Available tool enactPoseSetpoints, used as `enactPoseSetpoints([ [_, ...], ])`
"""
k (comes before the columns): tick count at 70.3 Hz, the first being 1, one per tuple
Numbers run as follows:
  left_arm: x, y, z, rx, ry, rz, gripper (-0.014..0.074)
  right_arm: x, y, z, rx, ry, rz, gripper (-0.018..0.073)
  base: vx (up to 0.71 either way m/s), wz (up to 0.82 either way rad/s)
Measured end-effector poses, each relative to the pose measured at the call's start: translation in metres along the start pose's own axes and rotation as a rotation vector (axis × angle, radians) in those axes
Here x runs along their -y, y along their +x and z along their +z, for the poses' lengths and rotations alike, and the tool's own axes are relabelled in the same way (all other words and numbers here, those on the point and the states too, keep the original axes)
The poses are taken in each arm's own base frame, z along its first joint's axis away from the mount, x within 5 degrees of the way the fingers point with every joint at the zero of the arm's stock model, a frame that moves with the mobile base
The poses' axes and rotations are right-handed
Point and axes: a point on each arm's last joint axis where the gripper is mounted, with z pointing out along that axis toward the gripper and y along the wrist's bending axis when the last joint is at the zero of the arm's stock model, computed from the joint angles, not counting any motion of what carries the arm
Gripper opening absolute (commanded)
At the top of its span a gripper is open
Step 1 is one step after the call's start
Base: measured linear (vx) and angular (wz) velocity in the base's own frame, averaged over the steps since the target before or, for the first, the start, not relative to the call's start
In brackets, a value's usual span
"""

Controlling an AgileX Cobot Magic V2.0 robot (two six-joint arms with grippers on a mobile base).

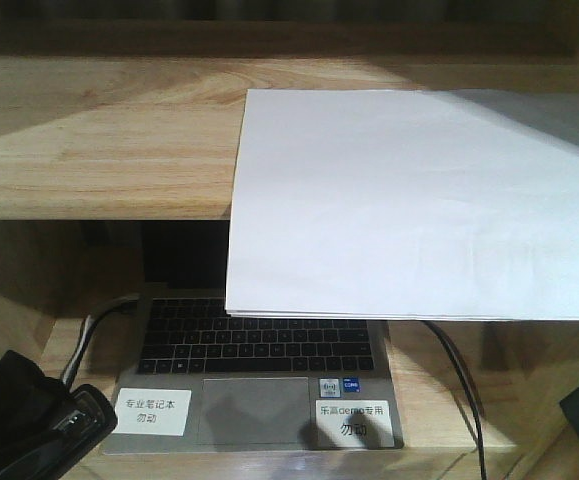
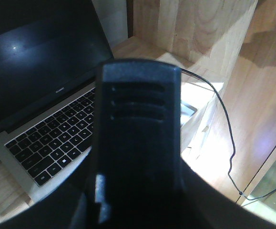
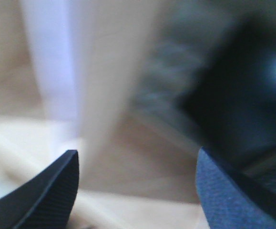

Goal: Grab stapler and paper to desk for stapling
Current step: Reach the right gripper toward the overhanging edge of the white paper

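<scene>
The paper (image 1: pixel 409 200), a thin white stack, lies on the upper wooden shelf board (image 1: pixel 99 140), and its near edge hangs out over the laptop. At the lower left of the front view my left gripper (image 1: pixel 39 425) is shut on the black stapler (image 1: pixel 77 420), low over the desk (image 1: pixel 424 395). The stapler (image 2: pixel 138 124) fills the left wrist view, its grooved black top pointing away, and it hides the left gripper (image 2: pixel 138 205) fingers. In the blurred right wrist view my right gripper (image 3: pixel 138 191) is open, with nothing between its fingertips (image 3: pixel 47 191).
An open silver laptop (image 1: pixel 254 385) with two white stickers sits on the desk under the shelf, and it shows as the laptop (image 2: pixel 47 129) beside the stapler. Black cables (image 1: pixel 464 390) run along either side. A wooden side panel (image 2: pixel 195 28) rises behind the laptop.
</scene>
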Motion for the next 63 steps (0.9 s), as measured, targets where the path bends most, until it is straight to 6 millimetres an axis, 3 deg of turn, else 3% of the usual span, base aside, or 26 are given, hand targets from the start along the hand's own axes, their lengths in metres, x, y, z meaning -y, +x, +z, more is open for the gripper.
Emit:
enactPoseSetpoints([
  [32, 0.000, 0.000, 0.000, 0.000, 0.000, 0.000, -0.0006, -0.015, -0.007, 0.004, 0.009, -0.048, 0.077, 0.0505, 0.00, 0.00],
  [63, 0.000, 0.000, 0.000, 0.000, 0.000, 0.001, -0.0006, -0.024, -0.013, 0.057, -0.075, 0.014, 0.043, 0.0505, 0.00, 0.00],
])
